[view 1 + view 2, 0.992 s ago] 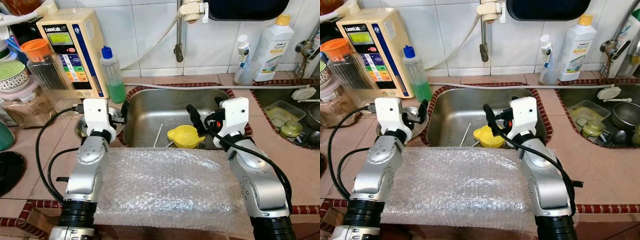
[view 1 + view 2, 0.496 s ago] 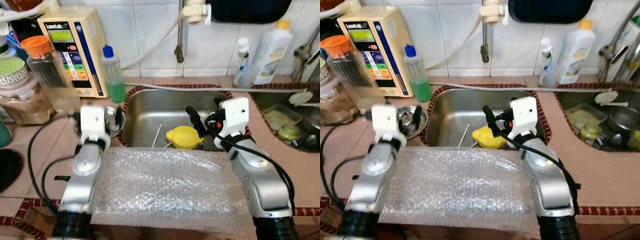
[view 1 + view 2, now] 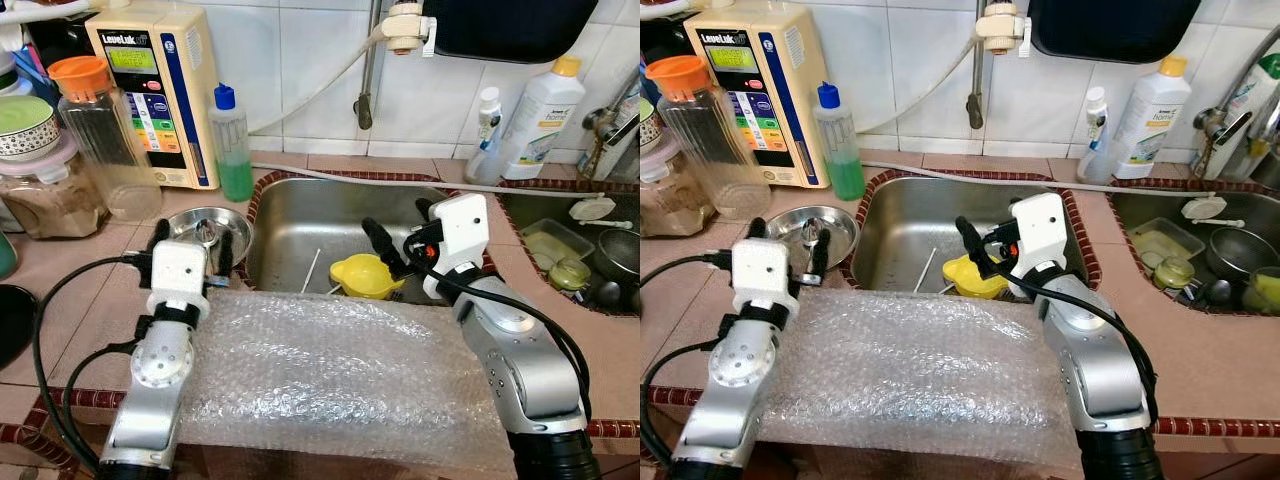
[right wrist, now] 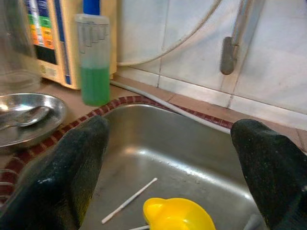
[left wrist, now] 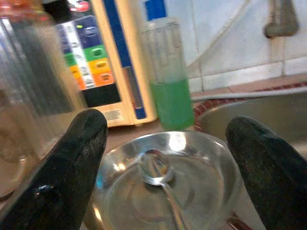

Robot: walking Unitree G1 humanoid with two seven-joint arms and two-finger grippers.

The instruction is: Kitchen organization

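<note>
Tiled in pale terracotta, the bench [image 3: 70,290] carries a steel sink [image 3: 320,215] under a white-tiled wall, with a sheet of bubble wrap [image 3: 320,365] lying across its front edge between the robot's two arms. The left gripper [image 5: 168,158] hangs with its fingers spread wide just over a steel dish [image 3: 205,228] holding a spoon [image 5: 160,179], which sits on the bench beside the sink, in front of a green soap bottle [image 3: 232,145] and a cream water machine [image 3: 155,85]. The right gripper [image 4: 170,167] is likewise spread open above the sink, where a yellow cup [image 3: 365,275] and a thin white stick [image 3: 312,272] lie on the bottom
</note>
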